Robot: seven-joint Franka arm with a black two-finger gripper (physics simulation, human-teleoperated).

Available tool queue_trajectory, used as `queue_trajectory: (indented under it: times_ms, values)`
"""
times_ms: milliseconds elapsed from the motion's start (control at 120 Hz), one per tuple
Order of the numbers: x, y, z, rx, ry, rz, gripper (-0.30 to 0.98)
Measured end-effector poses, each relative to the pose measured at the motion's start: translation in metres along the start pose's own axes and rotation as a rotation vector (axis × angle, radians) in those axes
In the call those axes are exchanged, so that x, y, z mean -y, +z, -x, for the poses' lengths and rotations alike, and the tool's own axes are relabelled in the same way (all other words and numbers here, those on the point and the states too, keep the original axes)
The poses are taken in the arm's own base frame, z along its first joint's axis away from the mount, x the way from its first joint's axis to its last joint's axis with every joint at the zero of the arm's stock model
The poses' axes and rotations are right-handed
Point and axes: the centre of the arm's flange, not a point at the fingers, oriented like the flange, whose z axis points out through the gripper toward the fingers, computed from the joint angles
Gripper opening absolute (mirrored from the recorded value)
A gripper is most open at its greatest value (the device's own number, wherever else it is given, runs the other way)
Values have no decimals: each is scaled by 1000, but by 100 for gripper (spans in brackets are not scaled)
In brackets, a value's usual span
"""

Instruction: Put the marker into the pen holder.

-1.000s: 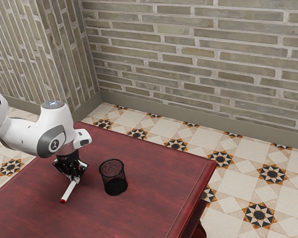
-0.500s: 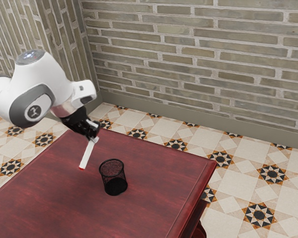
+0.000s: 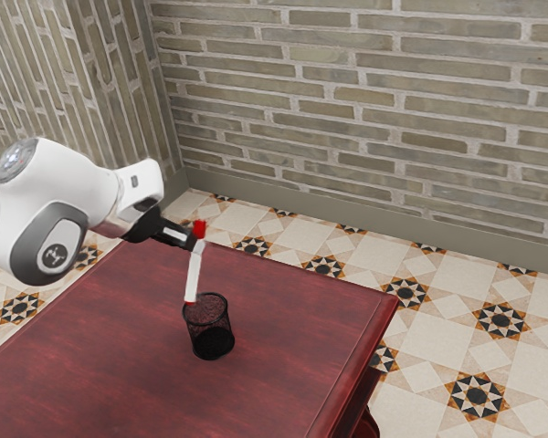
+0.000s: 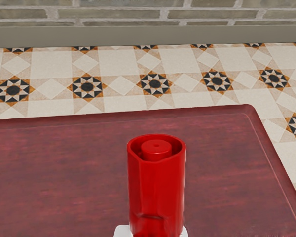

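Exterior view: white arm point(image 3: 87, 187) comes in at left-center of frame, black hand point(image 3: 196, 244) tipped over toward frame right, above the dark red wooden desk point(image 3: 283, 319). Hand closed on the marker point(image 3: 193, 277), gripping it near its upper red end point(image 3: 199, 228). Marker white-bodied, near upright, slight lean, red at the lower tip too. Lower tip at the upper-left part of the rim of the black mesh pen holder point(image 3: 212, 341); can't tell if it touches the rim or is just inside. Pen holder stands upright on the desk, left of frame center, lower half. Star-patterned tile floor point(image 3: 438, 356) at right and lower right, brick wall point(image 3: 347, 100) across the top. Wrist view: red end large at bottom center, hollow with round inner nub, white body at lower edge; desk behind, floor and gray baseboard point(image 4: 138, 35) higher up.
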Motion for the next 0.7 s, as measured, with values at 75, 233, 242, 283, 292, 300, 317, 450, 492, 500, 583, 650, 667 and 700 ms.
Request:
queue_trajectory:
  times_ms: [75,233,242,283,292,300,317,450,492,500,583,650,667,700]
  values:
    - [8,5,8,-7,23,-3,-5]
    - [14,15,16,-10,82,-14,-4]
    - [15,15,16,-10,84,-15,-4]
    - [19,17,15,-11,90,-21,-4]
    - [20,17,15,-11,91,-22,-4]
    - [21,18,15,-11,92,-24,-4]
    - [23,18,14,-12,93,-26,-4]
    - [30,33,12,8,126,-48,-4]
    - [29,38,11,14,141,-50,-4]
    - [29,38,11,14,144,-51,-3]
    - [27,46,2,16,172,-61,-3]
    - [27,50,0,16,185,-66,-3]
    - [27,51,0,15,187,-67,-3]
    - [25,52,0,14,193,-64,-2]
